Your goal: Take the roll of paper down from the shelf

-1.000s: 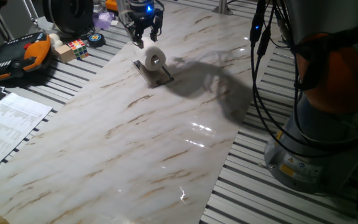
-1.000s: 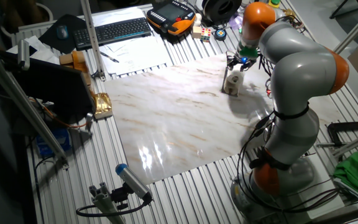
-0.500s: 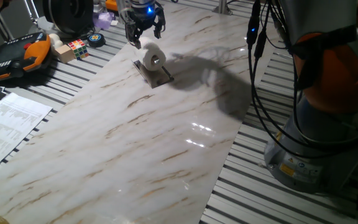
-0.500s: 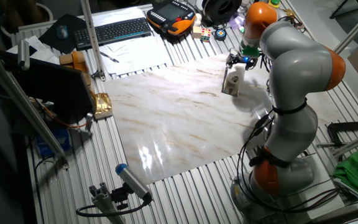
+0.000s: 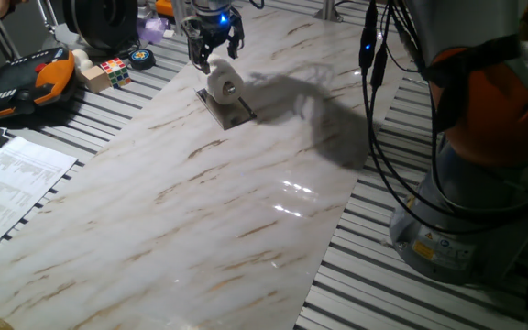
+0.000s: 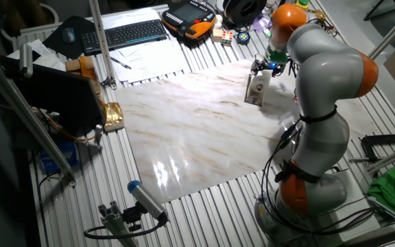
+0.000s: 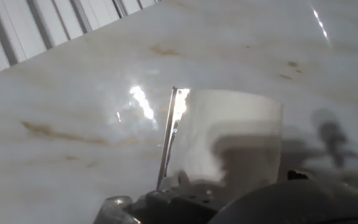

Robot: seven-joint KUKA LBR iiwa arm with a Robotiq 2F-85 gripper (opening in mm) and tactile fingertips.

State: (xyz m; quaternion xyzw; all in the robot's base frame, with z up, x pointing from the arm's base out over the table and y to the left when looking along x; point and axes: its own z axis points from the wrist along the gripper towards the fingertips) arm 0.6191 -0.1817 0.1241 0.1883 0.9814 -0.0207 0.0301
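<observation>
In the first fixed view the lower half of the frame is bare marble tabletop, w/ printed sheets at the left edge and the robot base at lower right; that is the open room we judge free for setting sth down. Further up, upper centre, the roll of paper lies on its side on the shelf, core hole facing lower right, so its long axis runs from upper left to lower right. The gripper hangs just above and behind it, toward the top of the frame; its fingers look spread, nothing between them, though it's small here. So the roll lies just below and toward the camera from the fingers. In the hand view the roll sits centre right, w/ the shelf's thin edge at its left. A toy cube sits well apart, upper left.
</observation>
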